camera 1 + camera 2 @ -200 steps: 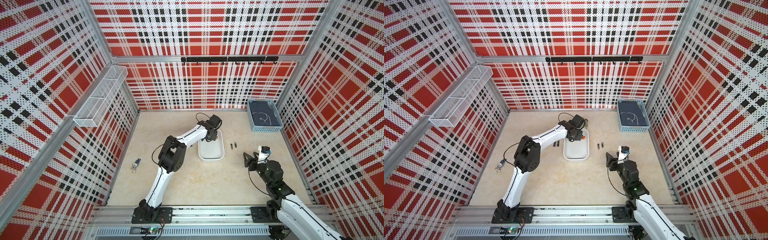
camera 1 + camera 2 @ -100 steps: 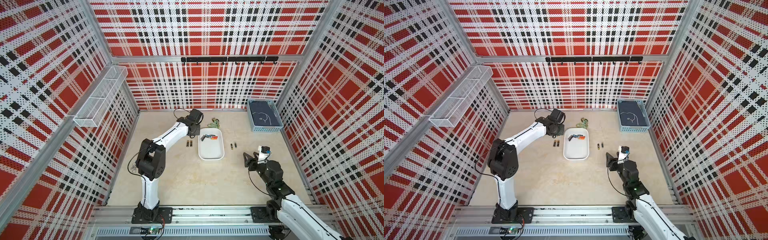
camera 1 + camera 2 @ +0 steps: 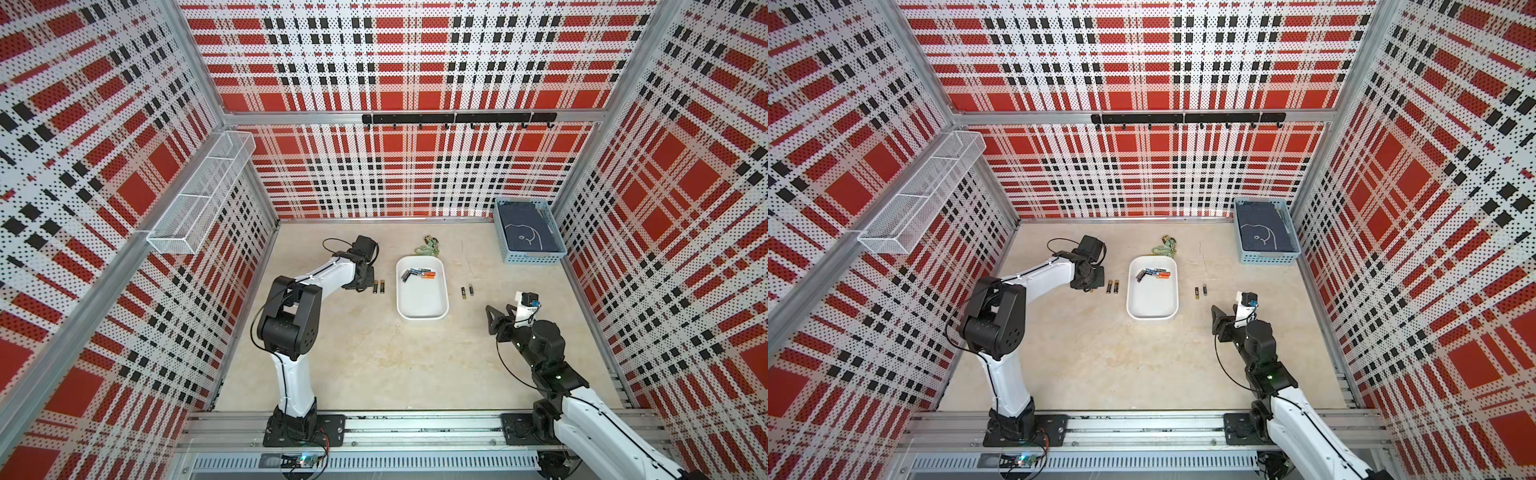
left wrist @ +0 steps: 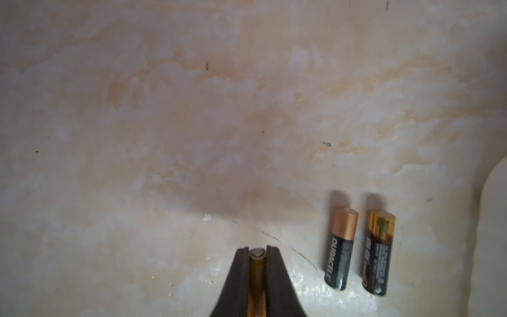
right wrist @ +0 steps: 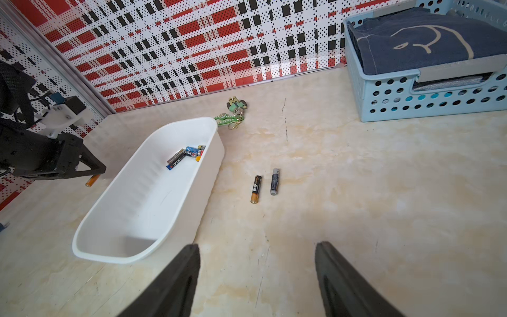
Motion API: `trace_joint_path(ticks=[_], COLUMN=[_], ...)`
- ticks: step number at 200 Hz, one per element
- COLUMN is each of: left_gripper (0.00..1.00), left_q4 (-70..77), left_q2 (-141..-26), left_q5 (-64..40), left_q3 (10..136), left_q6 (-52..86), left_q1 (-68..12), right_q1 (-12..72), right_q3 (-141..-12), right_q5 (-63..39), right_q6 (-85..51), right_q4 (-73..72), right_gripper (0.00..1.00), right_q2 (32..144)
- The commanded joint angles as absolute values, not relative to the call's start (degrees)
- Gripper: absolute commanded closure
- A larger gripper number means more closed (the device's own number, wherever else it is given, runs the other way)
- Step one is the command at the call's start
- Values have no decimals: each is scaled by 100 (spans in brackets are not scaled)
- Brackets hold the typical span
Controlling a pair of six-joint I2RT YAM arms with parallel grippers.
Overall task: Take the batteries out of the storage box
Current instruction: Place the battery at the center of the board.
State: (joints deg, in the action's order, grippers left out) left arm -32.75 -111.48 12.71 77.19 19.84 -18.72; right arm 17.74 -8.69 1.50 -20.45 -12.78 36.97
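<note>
The right gripper [image 5: 256, 247] hangs wide open and empty, near and to the right of the white storage tray [image 5: 203, 175]. Two batteries [image 5: 256, 189] lie on the table [image 5: 356, 192] right of the tray and two more [image 4: 341, 247] left of it. Beside that left pair, the left gripper [image 4: 258, 251] pinches a gold-ended battery [image 4: 257, 270]. A small cluster of batteries [image 5: 186, 155] lies at the tray's far end, so about half the job looks undone.
</note>
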Motion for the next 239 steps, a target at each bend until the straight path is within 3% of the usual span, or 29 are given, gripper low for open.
trace_joint_path(ticks=[1, 85, 127, 160, 189, 239], left_gripper=[100, 100, 85, 74, 72, 69], left_q4=[-3049, -3008, -2963, -2981, -3096, -3219], left_q2=[-11404, -11717, -11752, -11633, -11545, -10830], left_q5=[1173, 1212, 1203, 1202, 1229, 1535], left_q3=[7846, 7963, 8020, 8050, 8168, 8200], left_q6=[1899, 1920, 1907, 1925, 1907, 1963], left_q1=[-1854, -1959, -1998, -2056, -2090, -2181], right_q1=[1811, 1812, 1819, 2017, 3017, 3356], right_q3=[-905, -905, -1091, -2594, -4118, -5958], right_q5=[163, 169, -90, -857, -93, 79], right_q6=[-2030, -2030, -1969, -2223, -2285, -3079], right_q4=[-1392, -1393, -1407, -469, 475, 1088], right_gripper=[27, 27, 26, 31, 31, 36], right_q2=[3700, 3700, 4104, 5214, 6467, 8754])
